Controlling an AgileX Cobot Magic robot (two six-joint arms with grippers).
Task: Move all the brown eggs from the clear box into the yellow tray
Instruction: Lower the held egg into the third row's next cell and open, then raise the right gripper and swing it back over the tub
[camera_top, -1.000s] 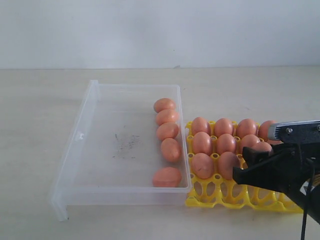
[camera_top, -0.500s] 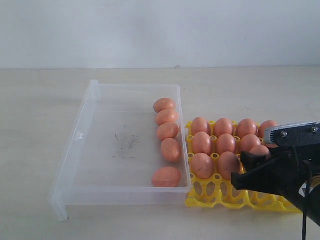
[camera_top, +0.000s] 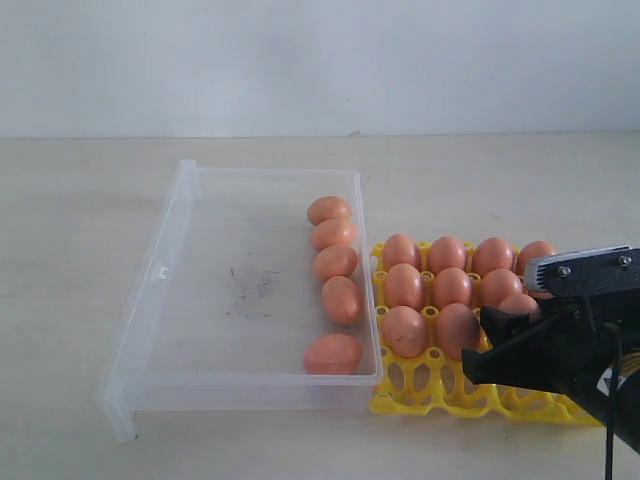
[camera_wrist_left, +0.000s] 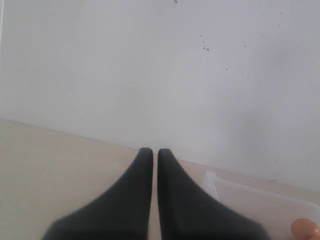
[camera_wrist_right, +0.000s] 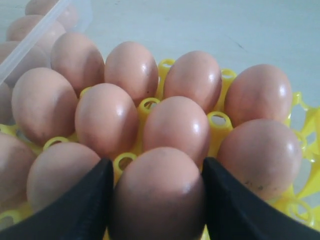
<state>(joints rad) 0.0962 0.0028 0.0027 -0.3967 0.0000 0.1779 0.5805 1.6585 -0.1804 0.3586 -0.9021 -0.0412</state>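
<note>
— What shows from the side?
— Five brown eggs (camera_top: 335, 263) lie in a row by the right wall of the clear box (camera_top: 150, 300). The yellow tray (camera_top: 405, 403) touches that box and has eggs in it. The right claw (camera_top: 482, 342) is low over the tray.
— And the left claw's camera?
— The left claw (camera_wrist_left: 155, 156) is pinched together, holding nothing.
— The right one?
— Its fingers (camera_wrist_right: 75, 205) squeeze one brown egg (camera_wrist_right: 157, 185) over the tray.

Soft, bright light leaves faint shadows. Glare spots mark the smooth brown eggs (camera_wrist_right: 176, 127); the black left hand (camera_wrist_left: 151, 152) is blurred.
</note>
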